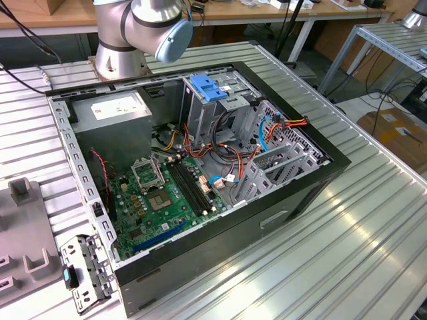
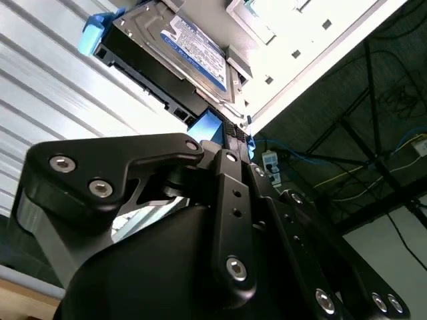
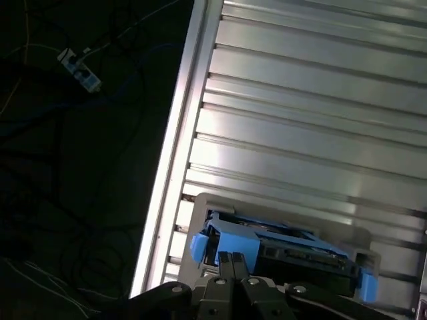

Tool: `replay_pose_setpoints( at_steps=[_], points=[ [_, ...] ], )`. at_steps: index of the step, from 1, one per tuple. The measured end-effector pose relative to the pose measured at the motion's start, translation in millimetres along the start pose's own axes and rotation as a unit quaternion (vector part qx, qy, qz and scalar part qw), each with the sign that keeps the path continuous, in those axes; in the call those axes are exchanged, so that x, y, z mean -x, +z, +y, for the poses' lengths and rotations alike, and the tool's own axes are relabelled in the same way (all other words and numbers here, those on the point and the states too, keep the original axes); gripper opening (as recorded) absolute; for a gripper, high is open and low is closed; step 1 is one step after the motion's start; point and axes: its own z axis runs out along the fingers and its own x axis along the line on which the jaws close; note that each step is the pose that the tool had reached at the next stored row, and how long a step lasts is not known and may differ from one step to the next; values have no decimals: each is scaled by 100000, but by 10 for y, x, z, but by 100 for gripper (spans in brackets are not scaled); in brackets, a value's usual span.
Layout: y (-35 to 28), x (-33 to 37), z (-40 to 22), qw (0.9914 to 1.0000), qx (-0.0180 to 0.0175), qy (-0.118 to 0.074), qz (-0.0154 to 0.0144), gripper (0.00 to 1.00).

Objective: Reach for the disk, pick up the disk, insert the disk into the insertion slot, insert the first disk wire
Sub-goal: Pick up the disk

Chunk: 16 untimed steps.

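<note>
**Gripper at the disk, off by the surface's edge**

The gripper [image 3: 232,257] is down at the disk [image 3: 297,252], and in both wrist views its black fingers sit drawn close together right at the bright blue carrier that frames the drive. From where the cameras ride it looks as if they are pinched onto a blue tab at the carrier's end, though the contact itself is partly hidden behind the gripper's own linkages, so I would not swear to it. The disk stands upright in a pale grey holder [image 3: 199,203] on the ribbed metal surface [image 3: 300,100], close to that surface's edge, with dark floor and loose cables beyond.

In the exterior view the open computer case [image 1: 220,243] lies on its side on the same ribbed surface, below the arm [image 1: 140,27] and its mount. Inside it, the green motherboard [image 1: 167,193] faces up. The insertion slot [image 1: 283,157], the low grey perforated cage, stands towards the exterior view's right with red and blue wires trailing around it. Beside it rises the taller cage with a blue plastic cap [image 1: 207,87]
</note>
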Motion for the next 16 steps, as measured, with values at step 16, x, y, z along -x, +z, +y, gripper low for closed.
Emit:
replay_pose_setpoints(
  at_steps=[16],
  points=[
    [1,0,0,99255,-443,-12163,598,11]
  ],
)
